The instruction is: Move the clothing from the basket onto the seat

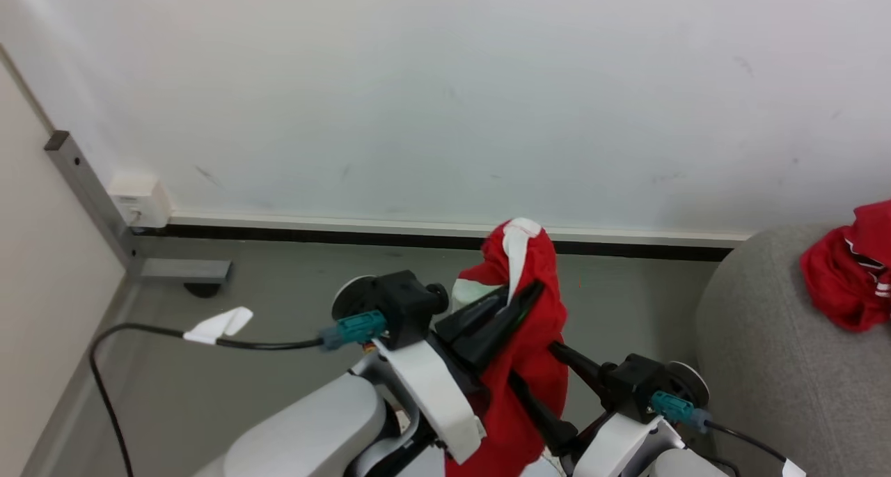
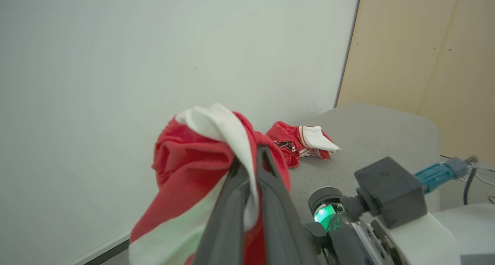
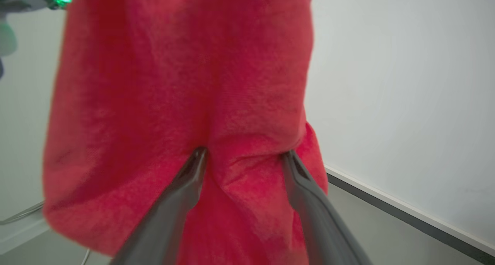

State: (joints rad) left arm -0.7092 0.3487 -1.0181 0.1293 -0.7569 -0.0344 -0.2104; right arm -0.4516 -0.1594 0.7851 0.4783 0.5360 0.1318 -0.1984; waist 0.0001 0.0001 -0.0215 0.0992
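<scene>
White wall (image 1: 445,80), grey floor (image 1: 278,303): a red garment (image 1: 536,303) held up, the couch (image 1: 766,365) off to the right.

The left jaws are closed on a bunched fold of the garment near its white trim, and the rest hangs down between the two arms. The right jaws stand open, their tips pressed into the hanging cloth without pinching it. A second red garment (image 1: 842,282) lies on the couch. The thin cloth is held by one small pinch, so a quick swing could let it slide free and land on the floor short of the couch. Its hanging tail could also catch on the spread right jaws and drag instead of dropping cleanly.
</scene>
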